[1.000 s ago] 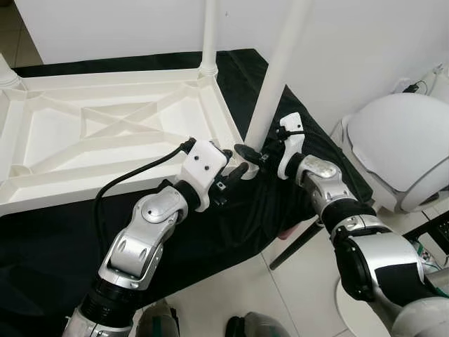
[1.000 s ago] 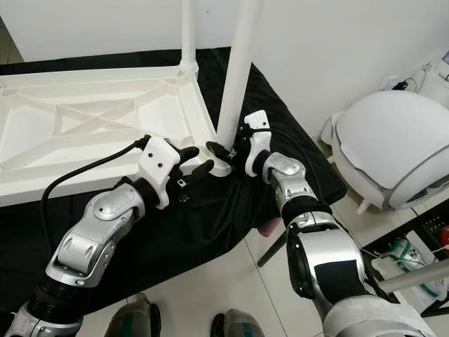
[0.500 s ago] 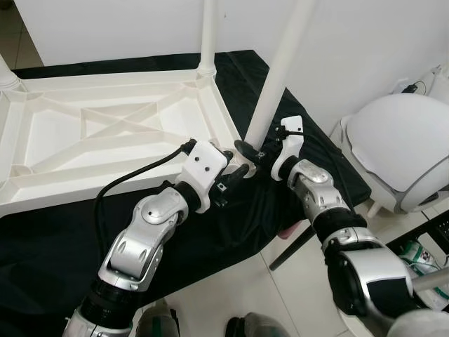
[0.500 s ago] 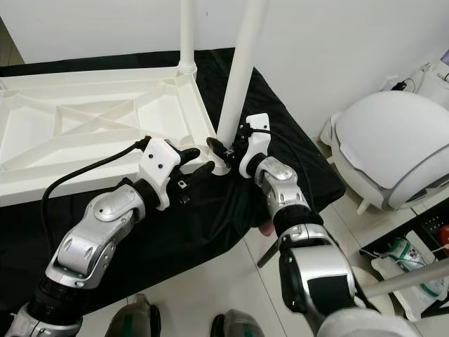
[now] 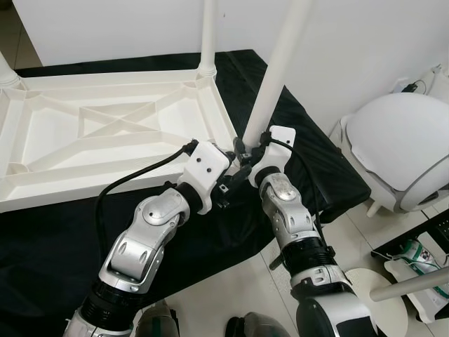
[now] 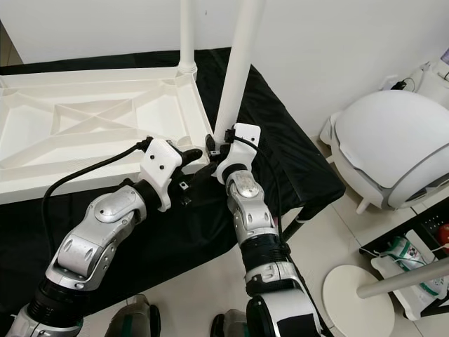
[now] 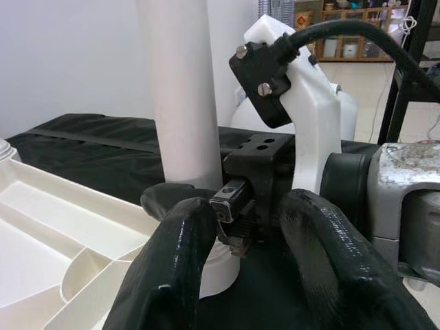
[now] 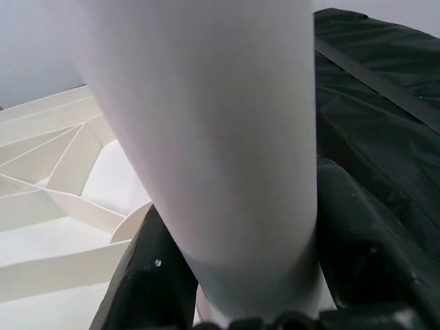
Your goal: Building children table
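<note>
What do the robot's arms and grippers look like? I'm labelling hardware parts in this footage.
Both arms are silver metal with black joint bands. The left gripper and right gripper each have two long glossy black fingers on a white plastic wrist housing. A black cable plugs into the left housing; a thinner one loops over the right housing.

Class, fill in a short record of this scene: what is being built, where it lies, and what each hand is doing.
item: white table, upside down
surface: black cloth
leg being fitted: near corner leg, upright
right hand: shut on that leg, near its base
left hand: open, beside the leg's base
other leg: standing in the far corner
</note>
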Motion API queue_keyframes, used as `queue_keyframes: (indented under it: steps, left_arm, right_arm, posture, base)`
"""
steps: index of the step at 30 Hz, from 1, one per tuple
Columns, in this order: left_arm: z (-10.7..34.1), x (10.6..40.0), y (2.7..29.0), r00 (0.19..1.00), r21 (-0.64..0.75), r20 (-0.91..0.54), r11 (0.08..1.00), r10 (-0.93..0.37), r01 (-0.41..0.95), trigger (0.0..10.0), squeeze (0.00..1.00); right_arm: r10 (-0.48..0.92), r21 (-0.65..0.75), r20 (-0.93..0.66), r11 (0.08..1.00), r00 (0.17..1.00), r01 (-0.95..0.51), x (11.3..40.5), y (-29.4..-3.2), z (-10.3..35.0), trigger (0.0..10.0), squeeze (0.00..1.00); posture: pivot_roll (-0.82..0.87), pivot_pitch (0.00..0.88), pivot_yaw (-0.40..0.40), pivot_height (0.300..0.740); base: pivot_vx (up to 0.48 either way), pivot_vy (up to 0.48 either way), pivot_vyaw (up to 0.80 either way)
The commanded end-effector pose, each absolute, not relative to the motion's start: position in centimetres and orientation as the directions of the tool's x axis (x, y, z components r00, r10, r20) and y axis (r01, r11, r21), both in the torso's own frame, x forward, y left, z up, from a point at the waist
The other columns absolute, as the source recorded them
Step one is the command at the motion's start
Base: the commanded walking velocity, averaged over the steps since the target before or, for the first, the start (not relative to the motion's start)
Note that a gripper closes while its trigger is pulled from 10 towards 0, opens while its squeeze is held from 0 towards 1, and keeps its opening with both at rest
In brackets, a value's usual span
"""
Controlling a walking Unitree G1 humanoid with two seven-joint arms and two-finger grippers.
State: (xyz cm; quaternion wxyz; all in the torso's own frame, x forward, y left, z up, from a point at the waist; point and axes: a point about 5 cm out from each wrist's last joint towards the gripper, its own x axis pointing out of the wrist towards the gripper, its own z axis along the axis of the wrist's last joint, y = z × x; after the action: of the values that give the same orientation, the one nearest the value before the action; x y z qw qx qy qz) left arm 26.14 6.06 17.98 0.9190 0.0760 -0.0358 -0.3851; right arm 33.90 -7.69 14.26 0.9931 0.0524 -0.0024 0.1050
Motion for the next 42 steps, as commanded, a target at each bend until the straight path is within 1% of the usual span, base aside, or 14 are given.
queue_keyframes:
  steps: [1, 5, 6, 9, 13, 16, 17, 18, 19, 23, 26, 29, 30, 42]
  left_arm:
    - [17.8, 25.9, 5.8, 0.690, 0.166, -0.005, 0.679, -0.724, 0.715, 10.0, 0.00]
    - [17.8, 26.0, 5.8, 0.691, 0.167, -0.002, 0.681, -0.723, 0.713, 10.0, 0.00]
    - [17.8, 25.9, 5.8, 0.691, 0.166, -0.002, 0.681, -0.723, 0.713, 10.0, 0.00]
    - [17.8, 25.9, 5.8, 0.691, 0.165, -0.003, 0.681, -0.723, 0.713, 10.0, 0.00]
    - [17.7, 25.9, 5.8, 0.693, 0.168, -0.004, 0.682, -0.721, 0.711, 10.0, 0.00]
    - [17.7, 25.9, 5.8, 0.692, 0.171, -0.004, 0.681, -0.722, 0.712, 10.0, 0.00]
    - [17.8, 26.0, 5.8, 0.691, 0.172, -0.004, 0.680, -0.723, 0.713, 10.0, 0.00]
    - [17.8, 26.0, 5.8, 0.689, 0.175, -0.004, 0.678, -0.725, 0.714, 10.0, 0.00]
    - [17.8, 26.0, 5.8, 0.688, 0.177, -0.004, 0.676, -0.726, 0.715, 10.0, 0.00]
    - [17.8, 26.0, 5.8, 0.687, 0.177, -0.003, 0.676, -0.726, 0.715, 10.0, 0.00]
    - [17.8, 26.1, 5.7, 0.685, 0.179, -0.004, 0.674, -0.728, 0.717, 10.0, 0.00]
    - [17.8, 26.1, 5.7, 0.685, 0.180, -0.004, 0.673, -0.729, 0.717, 10.0, 0.00]
    - [17.8, 26.1, 5.8, 0.686, 0.182, -0.004, 0.674, -0.728, 0.716, 10.0, 0.00]
    - [18.1, 26.3, 6.1, 0.698, 0.188, 0.001, 0.686, -0.716, 0.703, 10.0, 0.00]
  right_arm:
    - [0.185, 0.166, -0.023, 0.970, 0.983, -0.178, 33.5, -7.6, 13.9, 10.0, 0.00]
    - [0.171, 0.143, -0.026, 0.976, 0.985, -0.166, 33.4, -7.7, 14.1, 10.0, 0.00]
    - [0.175, 0.148, -0.018, 0.974, 0.984, -0.171, 33.4, -7.8, 14.2, 10.0, 1.00]
    - [0.188, 0.155, -0.013, 0.971, 0.982, -0.184, 33.3, -8.1, 14.5, 10.0, 1.00]
    - [0.258, 0.173, -0.006, 0.952, 0.966, -0.253, 33.3, -8.6, 14.6, 10.0, 1.00]
    - [0.294, 0.147, 0.007, 0.945, 0.956, -0.292, 33.3, -9.0, 14.5, 10.0, 1.00]
    - [0.332, 0.144, 0.001, 0.933, 0.943, -0.329, 33.4, -9.1, 14.2, 10.0, 0.80]
    - [0.378, 0.104, -0.003, 0.921, 0.926, -0.375, 33.6, -9.6, 13.9, 10.0, 0.00]
    - [0.394, 0.053, 0.000, 0.918, 0.919, -0.393, 33.8, -9.9, 13.9, 10.0, 0.00]
    - [0.425, 0.023, -0.010, 0.905, 0.905, -0.425, 34.0, -10.4, 13.6, 10.0, 0.00]
    - [0.490, -0.043, -0.047, 0.870, 0.871, -0.491, 35.0, -12.2, 13.0, 10.0, 0.00]
    - [0.547, -0.068, -0.043, 0.833, 0.836, -0.549, 35.2, -12.7, 13.1, 10.0, 0.00]
    - [0.583, -0.071, -0.036, 0.809, 0.812, -0.584, 35.5, -12.6, 13.3, 10.0, 0.00]
    - [0.680, -0.113, -0.024, 0.726, 0.733, -0.678, 36.8, -11.0, 14.2, 10.0, 0.00]
  posture:
    - [-0.01, 0.000, -0.055, 0.740]
    - [-0.01, 0.000, -0.058, 0.740]
    - [-0.01, 0.000, -0.061, 0.740]
    - [-0.01, 0.000, -0.062, 0.740]
    - [-0.01, 0.000, -0.061, 0.740]
    - [-0.01, 0.000, -0.060, 0.740]
    - [-0.01, 0.000, -0.059, 0.740]
    - [-0.01, 0.000, -0.058, 0.740]
    - [-0.01, 0.000, -0.058, 0.740]
    - [-0.02, 0.000, -0.057, 0.740]
    - [-0.01, 0.000, -0.055, 0.740]
    - [-0.01, 0.000, -0.053, 0.740]
    - [-0.01, 0.000, -0.052, 0.740]
    - [0.02, 0.000, -0.055, 0.740]
  base:
    - [0.000, 0.000, 0.00]
    - [0.000, 0.000, 0.00]
    - [0.000, 0.000, 0.00]
    - [0.000, 0.000, 0.00]
    - [0.000, 0.000, 0.00]
    - [0.000, 0.000, 0.00]
    - [0.000, 0.000, 0.00]
    - [0.000, 0.000, 0.00]
    - [0.000, 0.000, 0.00]
    - [0.000, 0.000, 0.00]
    - [0.000, 0.000, 0.00]
    - [0.000, 0.000, 0.00]
    - [0.000, 0.000, 0.00]
    - [0.000, 0.000, 0.00]
